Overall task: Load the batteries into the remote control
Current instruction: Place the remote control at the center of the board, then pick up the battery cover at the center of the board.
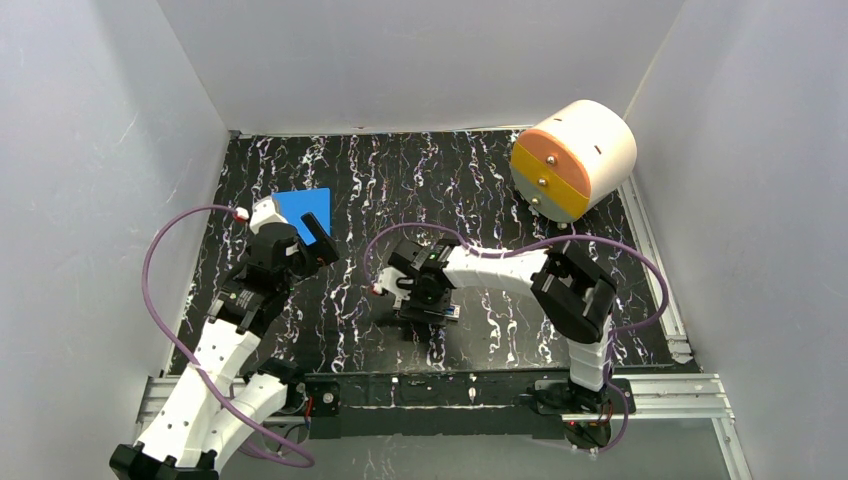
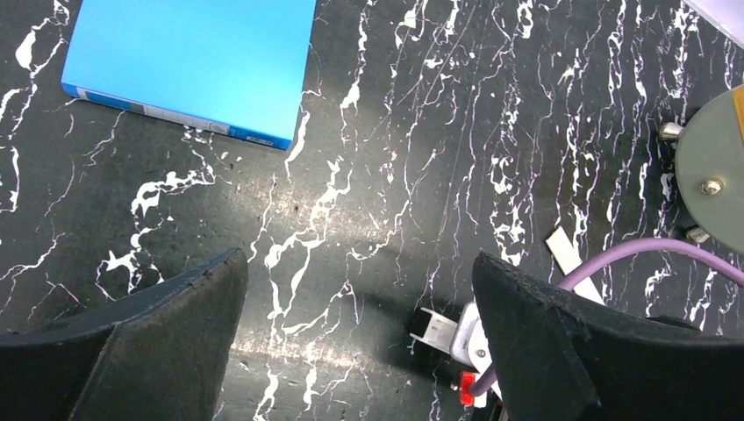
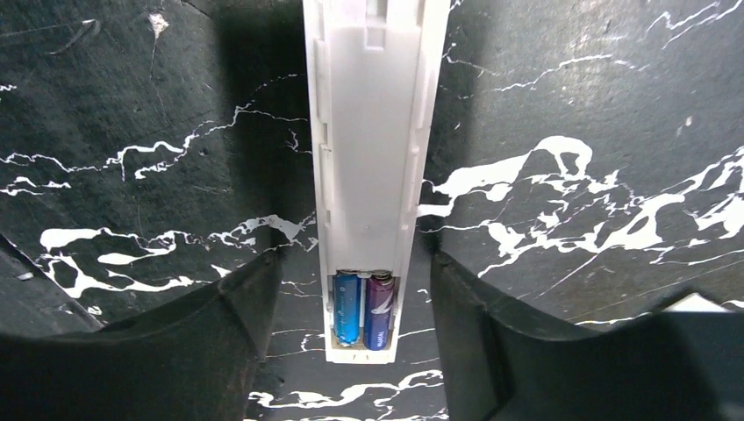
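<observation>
The remote control (image 3: 368,149) is a slim white bar lying on the black marbled table with its battery recess facing up. Two batteries, one blue (image 3: 348,307) and one purple-blue (image 3: 379,309), lie side by side in the recess at its near end. My right gripper (image 3: 353,259) is open, with a finger on each side of that end and a gap on both sides. In the top view the right gripper (image 1: 425,300) covers most of the remote (image 1: 450,312). My left gripper (image 2: 358,256) is open and empty over bare table at the left (image 1: 320,240).
A flat blue pad (image 1: 305,208) lies just behind the left gripper and also shows in the left wrist view (image 2: 193,61). A cream-and-orange drum (image 1: 575,160) stands at the back right. A flat white strip (image 2: 566,254) lies on the table near the right arm. White walls enclose the table.
</observation>
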`<state>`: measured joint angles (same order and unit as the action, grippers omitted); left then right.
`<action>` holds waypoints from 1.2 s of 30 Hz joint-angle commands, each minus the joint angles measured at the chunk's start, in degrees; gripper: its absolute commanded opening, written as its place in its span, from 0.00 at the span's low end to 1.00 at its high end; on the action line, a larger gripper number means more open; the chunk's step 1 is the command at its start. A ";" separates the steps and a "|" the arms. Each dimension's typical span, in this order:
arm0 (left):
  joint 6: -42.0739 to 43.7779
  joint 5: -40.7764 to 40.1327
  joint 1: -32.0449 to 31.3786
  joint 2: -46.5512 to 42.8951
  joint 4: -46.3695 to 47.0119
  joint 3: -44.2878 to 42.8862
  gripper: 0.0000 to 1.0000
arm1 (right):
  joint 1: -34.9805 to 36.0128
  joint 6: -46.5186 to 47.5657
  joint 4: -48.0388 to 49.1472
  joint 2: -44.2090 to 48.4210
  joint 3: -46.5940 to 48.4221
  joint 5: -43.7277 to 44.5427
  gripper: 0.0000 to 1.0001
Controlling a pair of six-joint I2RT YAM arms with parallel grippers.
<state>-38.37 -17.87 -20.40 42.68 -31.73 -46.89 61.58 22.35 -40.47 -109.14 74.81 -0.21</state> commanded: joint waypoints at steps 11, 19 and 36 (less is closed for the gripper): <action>5.15 11.12 1.48 2.17 2.93 -4.87 0.99 | -6.79 -18.97 15.21 18.51 -4.27 -0.53 0.99; 5.72 26.94 1.61 8.95 7.17 -6.02 0.98 | -26.49 -58.03 12.01 31.60 -12.74 1.52 0.99; -0.21 54.49 -3.68 42.85 25.74 -14.06 0.83 | -33.50 -80.71 6.60 44.91 -29.29 7.55 0.89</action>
<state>-37.19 30.02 -21.96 80.88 -10.52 -55.70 28.51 -51.81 -30.52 -64.88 47.35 2.42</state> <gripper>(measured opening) 0.858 0.911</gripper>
